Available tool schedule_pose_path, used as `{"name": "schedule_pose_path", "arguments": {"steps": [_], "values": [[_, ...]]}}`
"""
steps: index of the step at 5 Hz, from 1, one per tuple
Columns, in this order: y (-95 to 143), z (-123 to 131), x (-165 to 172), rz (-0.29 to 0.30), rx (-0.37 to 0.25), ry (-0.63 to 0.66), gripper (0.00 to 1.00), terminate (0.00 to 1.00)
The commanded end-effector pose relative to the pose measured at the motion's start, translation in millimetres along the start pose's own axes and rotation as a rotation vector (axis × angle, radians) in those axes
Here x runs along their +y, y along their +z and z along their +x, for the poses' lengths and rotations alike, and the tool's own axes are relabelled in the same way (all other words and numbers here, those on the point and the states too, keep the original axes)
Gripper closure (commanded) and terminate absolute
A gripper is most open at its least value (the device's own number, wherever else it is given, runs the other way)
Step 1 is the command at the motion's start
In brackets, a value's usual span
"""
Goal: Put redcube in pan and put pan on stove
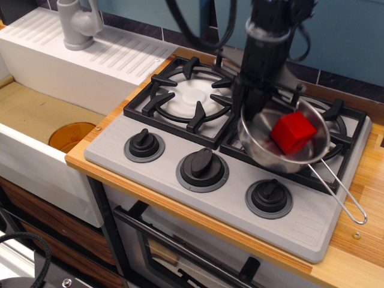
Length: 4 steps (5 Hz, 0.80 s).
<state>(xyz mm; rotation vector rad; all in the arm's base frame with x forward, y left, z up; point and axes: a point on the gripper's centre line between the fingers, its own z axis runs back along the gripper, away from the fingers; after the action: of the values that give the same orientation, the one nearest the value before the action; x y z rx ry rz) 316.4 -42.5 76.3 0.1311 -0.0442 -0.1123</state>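
Note:
The shiny steel pan (262, 150) hangs tilted over the front of the right burner of the grey stove (300, 223). The redcube (293, 133) lies inside it, toward the right side. The pan's wire-loop handle (339, 195) points to the front right, over the stove's edge. My black gripper (254, 107) comes down from above and is shut on the pan's left rim. Its fingertips are partly hidden by the rim.
The left burner (189, 99) with its black grate is bare. Three black knobs (202, 168) line the stove's front. A white sink (36, 153) with a faucet (78, 24) and an orange disc (71, 135) lies to the left. Wooden counter (360, 246) borders the stove on the right.

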Motion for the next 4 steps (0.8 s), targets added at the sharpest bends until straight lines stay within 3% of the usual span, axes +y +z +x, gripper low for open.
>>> {"name": "schedule_pose_path", "arguments": {"steps": [1,4], "values": [[47.1,18.0,18.0,0.001,-0.061,-0.028,1.00,0.00],[54.8,33.7,66.0,0.011,-0.051,-0.089,1.00,0.00]]}}
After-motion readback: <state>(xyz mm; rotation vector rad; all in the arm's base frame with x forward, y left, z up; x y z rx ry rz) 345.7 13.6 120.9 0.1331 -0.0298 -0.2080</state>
